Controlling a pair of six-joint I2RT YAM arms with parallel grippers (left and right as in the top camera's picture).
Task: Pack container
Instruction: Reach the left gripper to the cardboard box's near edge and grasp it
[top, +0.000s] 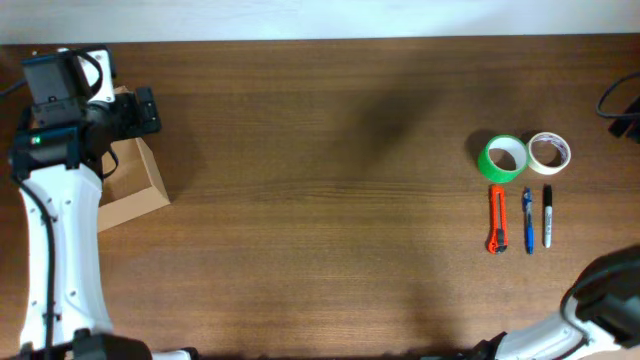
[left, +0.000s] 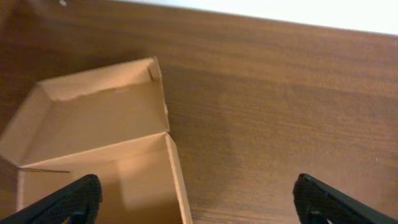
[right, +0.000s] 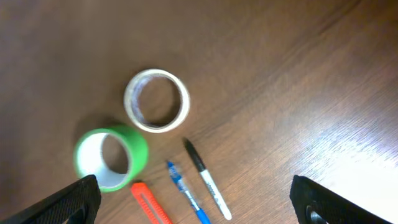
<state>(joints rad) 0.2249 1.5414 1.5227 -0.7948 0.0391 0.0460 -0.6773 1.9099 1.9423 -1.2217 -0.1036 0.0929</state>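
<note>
One cardboard container (top: 138, 190), lid open, sits at the left end of the table (top: 330, 220) beneath the left gripper (left: 198, 202), jaws spread wide, empty. Right gripper (right: 194, 199), equally wide and empty, hangs above green tape roll (right: 111, 157), white tape roll (right: 157, 101), orange cutter (right: 149, 205).

The left tool (top: 150, 110) hangs over the far-left part of the brown counter (top: 320, 200), at the end of the white left arm (top: 55, 230). Directly below the tool sits the tan box (top: 135, 200), partly hidden by that arm. Well apart from the tool, far across the counter to its right, lie a green roll (top: 503, 158) and a pale roll (top: 548, 152), just beside each other. Next to them, on the side farther from the tool's height, three things lie parallel: an orange cutter (top: 497, 218), a blue pen (top: 527, 220) and a black marker (top: 547, 215). The right arm (top: 610, 290) shows only at the near right corner and the right edge; a dark cable (top: 620, 105) crosses the far edge.
</note>
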